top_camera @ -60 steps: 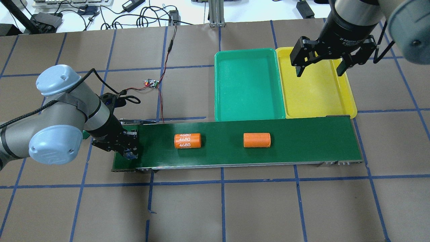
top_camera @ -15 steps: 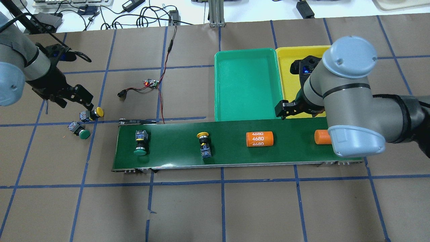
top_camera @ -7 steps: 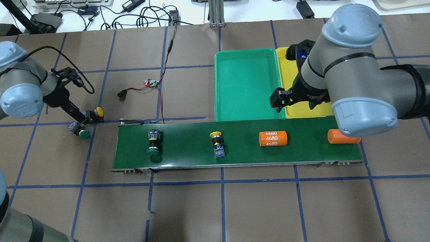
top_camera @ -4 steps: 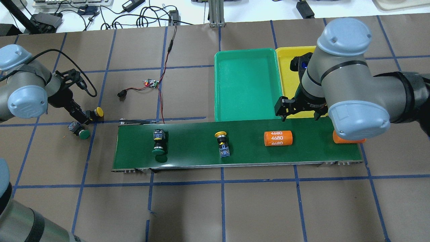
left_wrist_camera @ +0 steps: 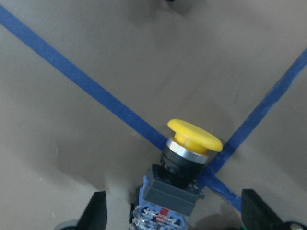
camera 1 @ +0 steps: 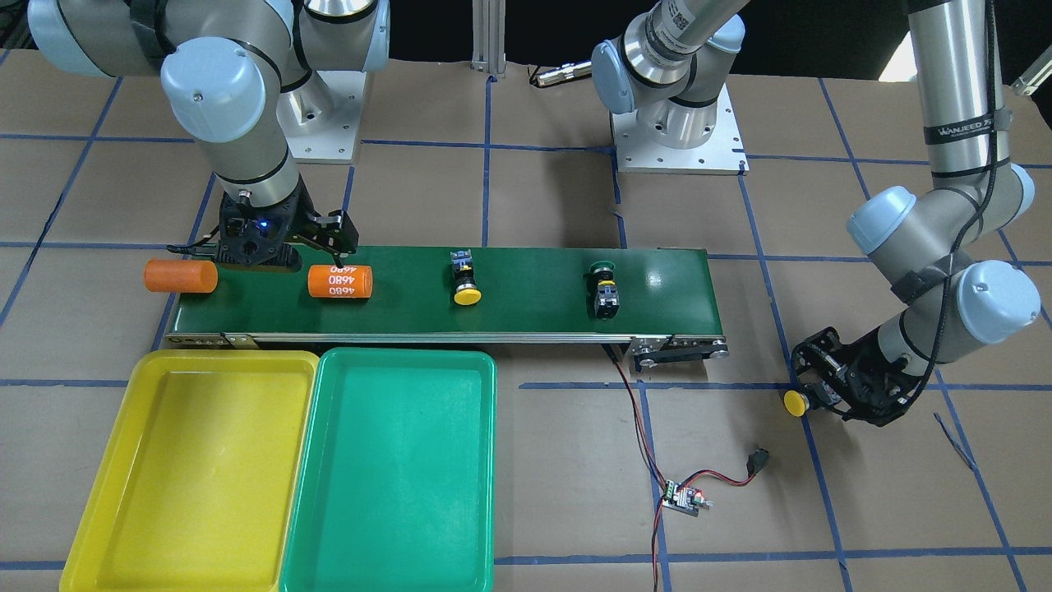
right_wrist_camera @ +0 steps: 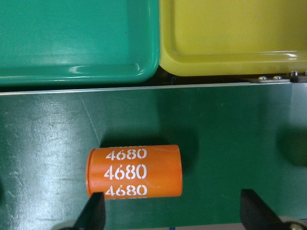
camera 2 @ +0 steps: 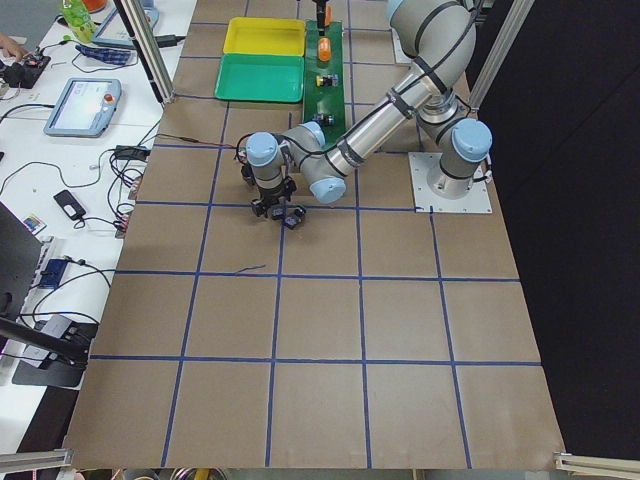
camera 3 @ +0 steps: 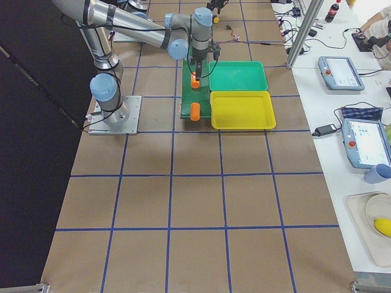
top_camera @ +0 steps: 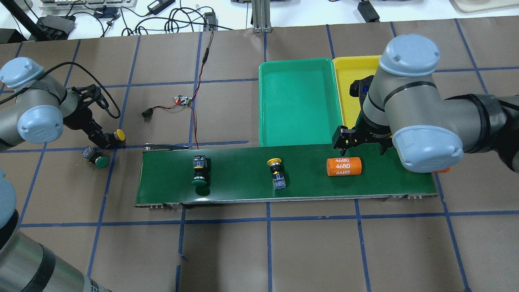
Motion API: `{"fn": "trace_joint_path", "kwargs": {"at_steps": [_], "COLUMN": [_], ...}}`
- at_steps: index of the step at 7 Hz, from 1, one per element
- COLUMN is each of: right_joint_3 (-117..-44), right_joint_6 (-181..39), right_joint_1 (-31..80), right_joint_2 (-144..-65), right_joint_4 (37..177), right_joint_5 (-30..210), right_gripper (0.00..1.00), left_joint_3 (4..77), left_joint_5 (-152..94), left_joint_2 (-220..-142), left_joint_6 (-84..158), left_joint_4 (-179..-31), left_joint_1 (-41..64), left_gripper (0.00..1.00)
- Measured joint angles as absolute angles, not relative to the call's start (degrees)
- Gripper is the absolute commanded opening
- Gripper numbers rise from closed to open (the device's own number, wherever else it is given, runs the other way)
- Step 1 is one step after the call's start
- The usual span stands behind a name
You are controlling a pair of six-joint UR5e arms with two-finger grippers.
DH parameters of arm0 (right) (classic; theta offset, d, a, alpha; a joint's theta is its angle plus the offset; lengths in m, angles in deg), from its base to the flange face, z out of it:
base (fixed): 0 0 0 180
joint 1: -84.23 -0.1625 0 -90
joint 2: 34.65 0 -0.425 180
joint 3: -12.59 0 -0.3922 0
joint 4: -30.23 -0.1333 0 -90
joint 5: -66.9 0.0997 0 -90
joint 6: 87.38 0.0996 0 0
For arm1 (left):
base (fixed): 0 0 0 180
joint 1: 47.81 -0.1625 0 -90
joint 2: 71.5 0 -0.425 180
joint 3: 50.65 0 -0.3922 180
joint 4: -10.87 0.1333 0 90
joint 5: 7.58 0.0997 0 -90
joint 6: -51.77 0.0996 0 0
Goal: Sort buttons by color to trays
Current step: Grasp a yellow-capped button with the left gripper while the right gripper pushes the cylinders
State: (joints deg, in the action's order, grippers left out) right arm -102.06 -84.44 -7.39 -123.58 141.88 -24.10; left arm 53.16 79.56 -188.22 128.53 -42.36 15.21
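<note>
L gripper (left_wrist_camera: 176,213) is spread wide, nothing held. Its fingers (left_wrist_camera: 98,215) are seen either side of a yellow btn (left_wrist_camera: 178,175), apart from both (body approx. centred in the gap). The btn lies on its side on the table, just left of the conveyor belt (top_camera: 243,156), w/ a green btn (top_camera: 95,157) close by on its near side.

Step in hand, as judged: this yellow one is to be picked. To be done well, the blocky body should be gripped, not the round cap, which would likely slip. The wrist is to be lowered till the pads flank the body, then closed squarely. The near finger must be kept clear of the green neighbour.

On the belt a 2nd green btn (top_camera: 199,173) is seen at left and a 2nd yellow btn (top_camera: 276,175) mid-belt. Further right, R gripper (right_wrist_camera: 175,216) is likewise spread and empty, over an orange cylinder (right_wrist_camera: 134,171) (not a task item). Beyond the belt, far right, green tray (top_camera: 300,101) and yellow tray (top_camera: 349,73) are set side by side, no btn in either yet.
</note>
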Motion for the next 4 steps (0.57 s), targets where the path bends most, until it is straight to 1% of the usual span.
{"fn": "trace_joint_path", "kwargs": {"at_steps": [1, 4], "right_joint_3": [-102.9, -105.5], "right_joint_6": [-84.4, -84.8], "right_joint_1": [-7.4, -7.4], "right_joint_2": [-123.4, -123.3], "right_joint_4": [142.0, 145.3], "right_joint_5": [-23.8, -23.7], "right_gripper": [1.0, 1.0], "left_joint_3": [53.2, 52.9], "left_joint_5": [79.5, 77.3], "left_joint_2": [-188.5, -187.5], "left_joint_6": [128.7, 124.0], "left_joint_4": [-42.0, -41.9], "left_joint_1": [15.2, 16.1], "left_gripper": [0.0, 0.0]}}
